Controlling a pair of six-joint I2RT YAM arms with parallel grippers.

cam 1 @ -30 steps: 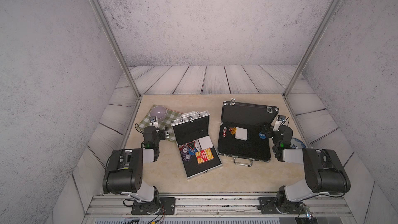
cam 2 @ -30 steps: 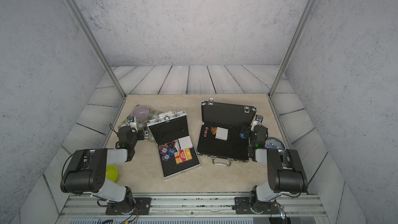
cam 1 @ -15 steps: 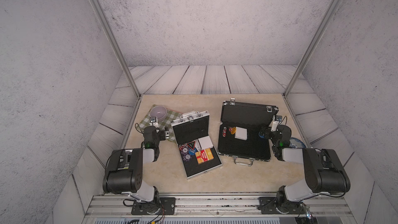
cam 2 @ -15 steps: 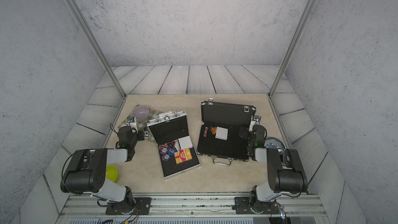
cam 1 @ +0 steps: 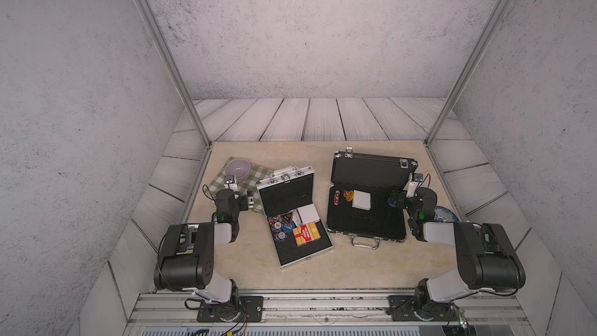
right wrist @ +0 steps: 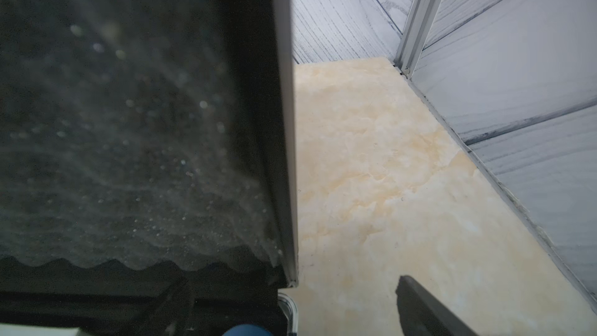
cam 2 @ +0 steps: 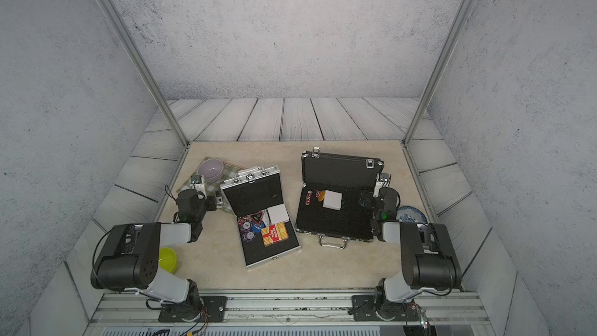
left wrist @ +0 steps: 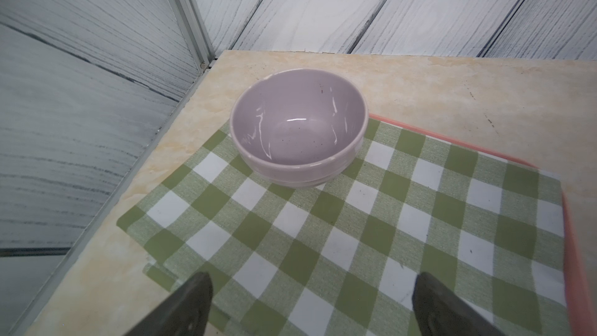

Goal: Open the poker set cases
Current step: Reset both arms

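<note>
The left gripper (cam 1: 247, 201) and right gripper (cam 1: 396, 200), jaws apart and empty, flank the silver case (cam 1: 286, 192) and black case (cam 1: 365, 225), both lying on the table (cam 1: 323, 273) with lids up in both top views. Left wrist view: parted fingers (left wrist: 187, 305) above a checked cloth (left wrist: 355, 221), a bowl (left wrist: 290, 169) just beyond. Right wrist view: the black lid's edge just ahead. The opening looks done.

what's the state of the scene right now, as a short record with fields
silver case: open, lid raised, chips inside
black case: open, lid raised, white box inside
left gripper: open, empty, above checked cloth, facing lilac bowl
right gripper: open, empty, astride black case's side edge
task: both cases open
</note>
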